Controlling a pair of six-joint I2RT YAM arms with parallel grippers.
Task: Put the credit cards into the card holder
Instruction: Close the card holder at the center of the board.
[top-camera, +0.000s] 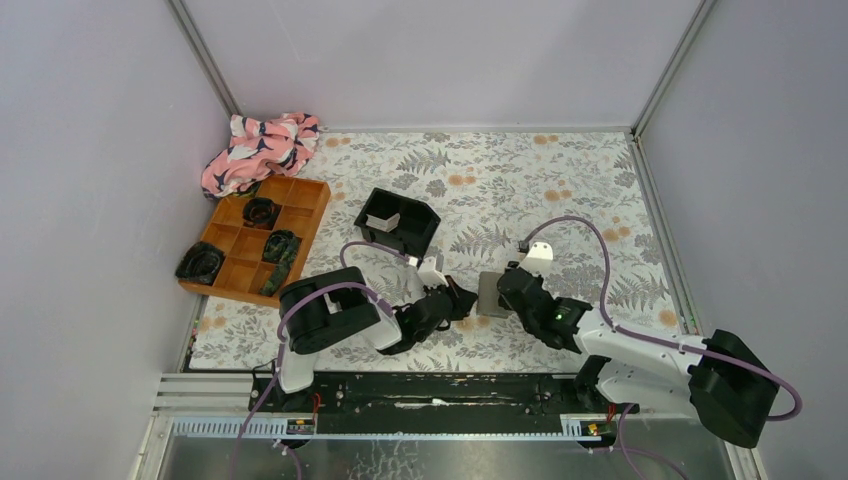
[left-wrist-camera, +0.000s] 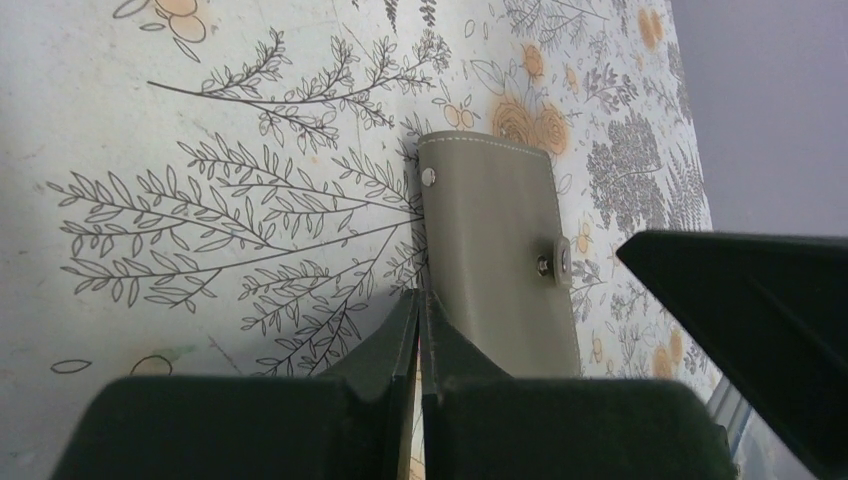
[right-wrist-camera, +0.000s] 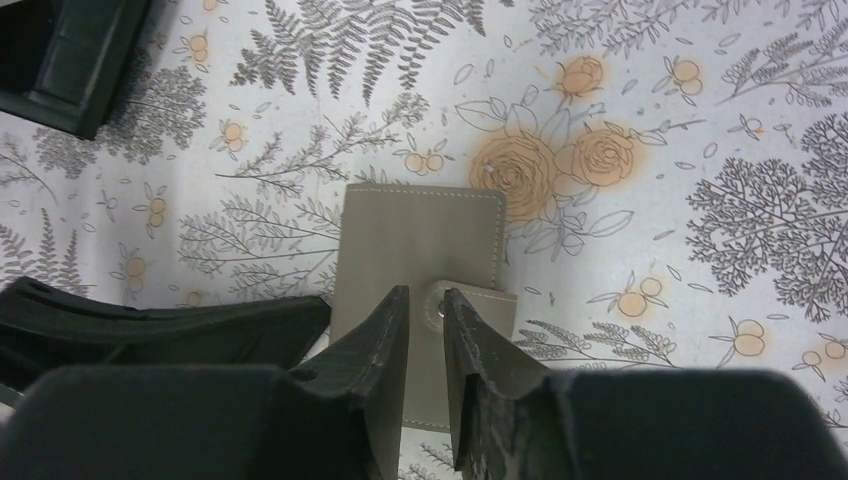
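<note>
Since the holder (right-wrist-camera: 420, 250) lies unsnapped but shut on the near half of the table (top-camera: 560, 180), left claw (left-wrist-camera: 420, 297) closed tight at its corner, right claw (right-wrist-camera: 427, 300) narrowly parted over the tab (right-wrist-camera: 480, 303), a weak pinch could slip and drag it.

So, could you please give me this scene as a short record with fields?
card holder: closed, snap tab unfastened, flat on the table
left gripper: jaws shut, tips at the holder's left edge
right gripper: jaws narrowly parted, straddling the snap tab
black tray: farther back, left of the holder, pale card inside
progress: holder not yet opened
</note>
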